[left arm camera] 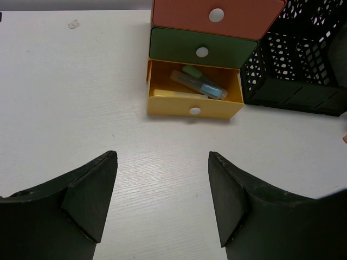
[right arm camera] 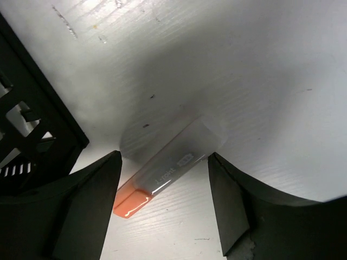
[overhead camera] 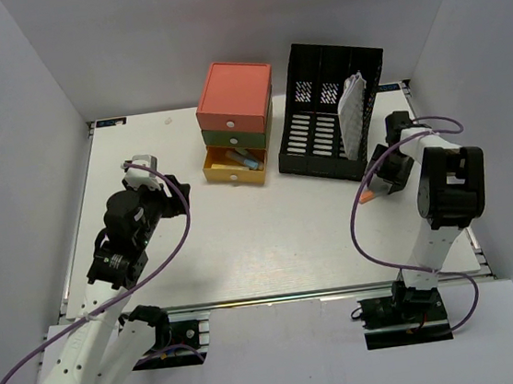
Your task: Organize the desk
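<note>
Faintly lettered highlighter [right arm camera: 168, 176] between right fingers [right arm camera: 87, 211]

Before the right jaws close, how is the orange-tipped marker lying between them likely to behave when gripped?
The marker looks like hard plastic, so it is probably stiff and light. Its glossy surface may slip in the jaws. Lying flat on the smooth desk, it might roll or skid if nudged sideways.

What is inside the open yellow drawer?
A blue pen, a green pen and a yellow stick lie in the yellow drawer. Its back part is hidden under the green drawer.
</note>
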